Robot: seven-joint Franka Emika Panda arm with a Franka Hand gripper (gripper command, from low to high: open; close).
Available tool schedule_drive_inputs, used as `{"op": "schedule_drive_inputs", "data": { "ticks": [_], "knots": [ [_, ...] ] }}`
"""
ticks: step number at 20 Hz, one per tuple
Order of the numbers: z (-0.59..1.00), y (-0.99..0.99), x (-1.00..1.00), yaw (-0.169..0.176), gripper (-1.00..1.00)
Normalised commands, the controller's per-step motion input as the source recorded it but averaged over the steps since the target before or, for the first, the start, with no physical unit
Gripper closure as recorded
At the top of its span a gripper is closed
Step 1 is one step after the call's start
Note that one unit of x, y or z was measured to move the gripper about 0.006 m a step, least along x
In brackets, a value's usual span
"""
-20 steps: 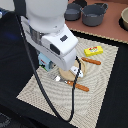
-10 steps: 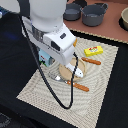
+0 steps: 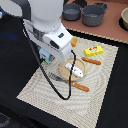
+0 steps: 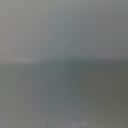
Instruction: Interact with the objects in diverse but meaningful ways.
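Observation:
In the exterior view my gripper (image 3: 49, 53) hangs low over the left part of the woven mat, its fingers hidden behind the white wrist. A pale blue-and-white carton (image 3: 44, 56) is held between my gripper's fingers. The white oblong piece (image 3: 75, 70) lies on the tan round plate (image 3: 65, 67). Further right lies the yellow red-marked packet (image 3: 93, 50). One orange stick-shaped toy (image 3: 91, 61) lies below the packet and another (image 3: 80, 86) lies below the plate. An orange piece (image 3: 74, 42) shows at the wrist's edge. The wrist view is a blank grey blur.
Two grey pots (image 3: 93, 14) stand on the brown surface at the back, with a tan bowl (image 3: 124, 19) at the exterior view's right edge. A black cable (image 3: 56, 90) loops over the mat (image 3: 100, 100). A grey fork-like utensil (image 3: 56, 76) lies left of the plate.

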Motion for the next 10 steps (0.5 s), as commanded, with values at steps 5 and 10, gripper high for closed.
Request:
{"op": "schedule_drive_inputs", "data": {
  "ticks": [5,10],
  "knots": [
    [0.06,0.09,-0.19,-0.191,1.00],
    [0.18,0.09,-0.18,-0.186,1.00]
  ]
}}
